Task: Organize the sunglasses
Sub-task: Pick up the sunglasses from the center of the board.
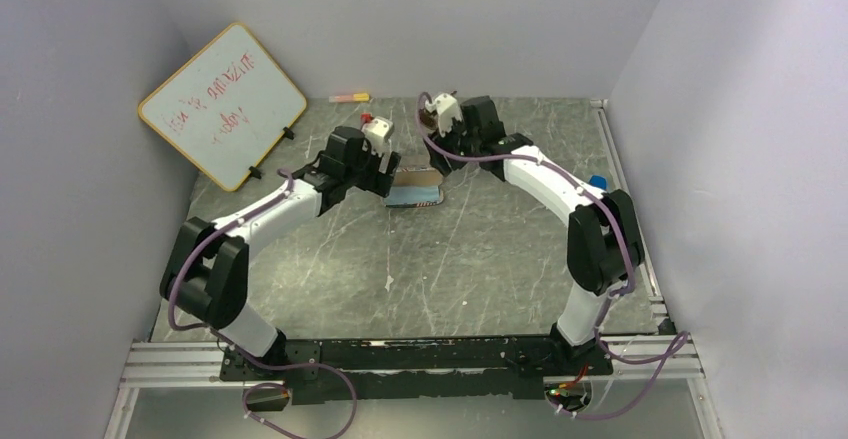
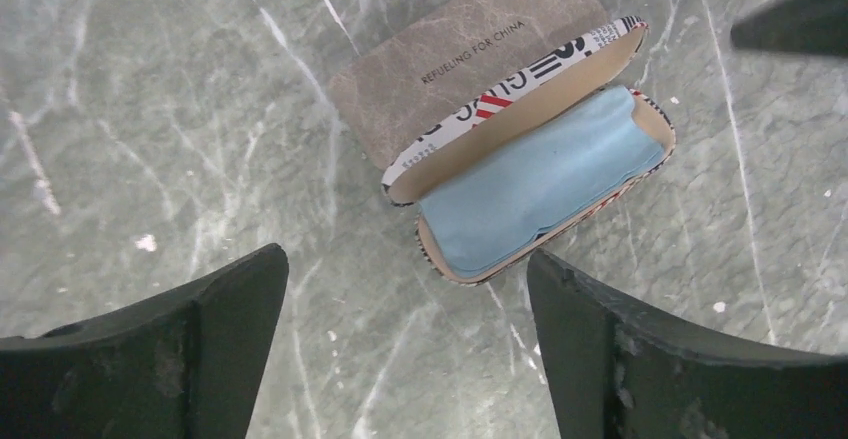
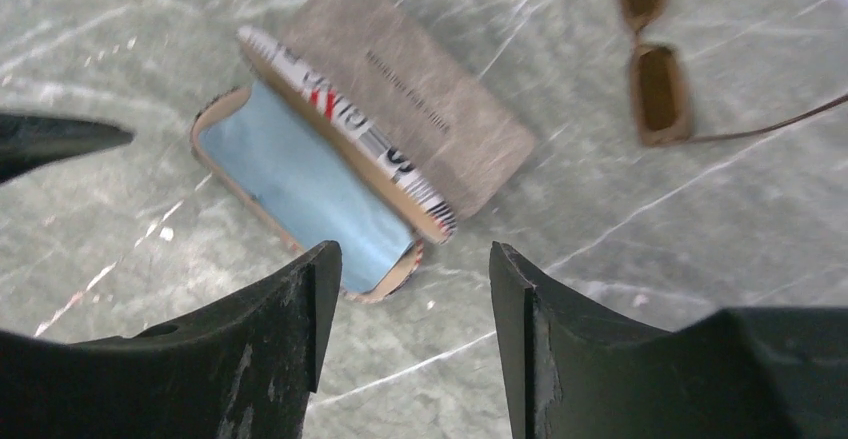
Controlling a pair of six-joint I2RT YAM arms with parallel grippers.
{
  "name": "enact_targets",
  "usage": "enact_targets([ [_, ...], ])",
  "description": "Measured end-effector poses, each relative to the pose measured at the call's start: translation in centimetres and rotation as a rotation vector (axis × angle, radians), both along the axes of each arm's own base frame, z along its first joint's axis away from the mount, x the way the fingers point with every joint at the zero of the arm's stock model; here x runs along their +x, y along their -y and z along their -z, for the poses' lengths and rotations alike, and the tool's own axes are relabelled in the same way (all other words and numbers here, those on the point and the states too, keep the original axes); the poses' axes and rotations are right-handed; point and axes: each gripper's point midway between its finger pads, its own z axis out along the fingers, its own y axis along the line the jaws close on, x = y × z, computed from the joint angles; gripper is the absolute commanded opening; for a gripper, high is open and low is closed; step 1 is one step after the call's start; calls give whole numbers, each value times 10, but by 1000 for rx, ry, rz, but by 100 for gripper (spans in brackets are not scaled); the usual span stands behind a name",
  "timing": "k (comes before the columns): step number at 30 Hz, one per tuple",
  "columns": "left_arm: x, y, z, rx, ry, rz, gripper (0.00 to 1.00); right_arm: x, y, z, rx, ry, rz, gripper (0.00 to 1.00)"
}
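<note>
Sunglasses (image 3: 660, 94), brown frame, amber lenses: on the table (image 1: 450, 269) at the right end of the cluster, well apart from the case, one temple splayed out. No black pair is visible in any view.

Left to right:
- Whiteboard (image 1: 222, 104) leans at the far left, well clear.
- Left gripper (image 2: 405, 259) hangs over the case's near rim, fingers spread wide, nothing held.
- Glasses case (image 2: 500, 124), printed shell, lid up, likely left open to receive a pair. A blue cloth (image 2: 540, 189) covers its floor.
- The case's grey-brown cover lies just behind the lid's rim.
- Right gripper (image 3: 412, 249) is above the case's other end, fingers parted, empty.

Room: bare table toward the arm bases. The grippers crowd each other, each one's finger showing in the other's wrist view.
</note>
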Motion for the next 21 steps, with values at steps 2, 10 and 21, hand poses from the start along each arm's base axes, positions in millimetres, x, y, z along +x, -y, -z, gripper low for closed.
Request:
enact_targets([
  [2, -1, -6, -10, 6, 20, -9, 96, 11, 1, -15, -8, 30, 23, 63],
  [10, 3, -39, -15, 46, 7, -54, 96, 113, 7, -56, -10, 164, 137, 65],
  [21, 15, -92, -9, 6, -52, -106, 96, 179, 62, 46, -103, -3, 166, 58],
])
